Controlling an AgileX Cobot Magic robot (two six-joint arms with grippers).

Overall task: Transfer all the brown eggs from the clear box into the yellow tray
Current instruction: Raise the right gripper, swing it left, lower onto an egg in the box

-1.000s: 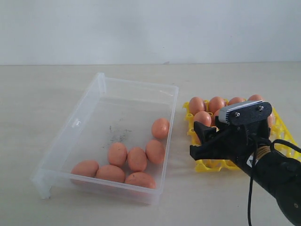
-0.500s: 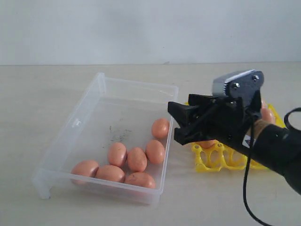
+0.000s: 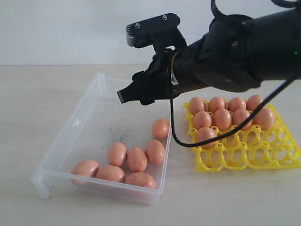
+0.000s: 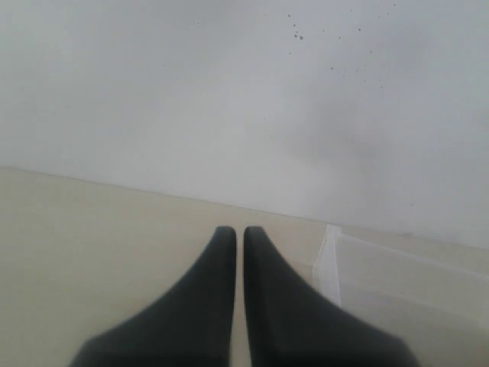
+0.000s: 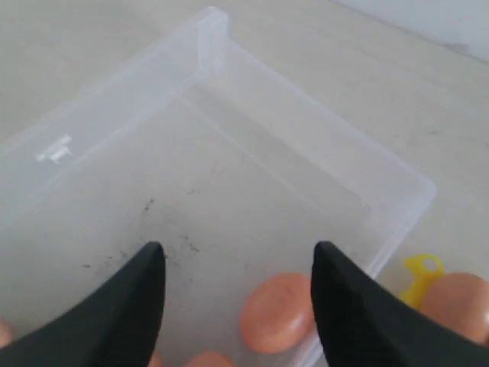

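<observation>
Overhead, right gripper (image 3: 125, 96) hung half open and empty above the far part of the clear box (image 3: 85, 107). Seven brown eggs (image 3: 137, 159) lay toward its near right; others partly filled the yellow tray (image 3: 244, 156) just right of it. Left gripper (image 4: 238, 233) closed, empty.

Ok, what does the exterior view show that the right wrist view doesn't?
Only exterior: the whole yellow tray with nine brown eggs seated, and all seven eggs left in the clear box. Only right wrist: the right pincer seen head-on, open and empty. Both: the clear box, its scuffed floor, and the egg nearest the tray.
</observation>
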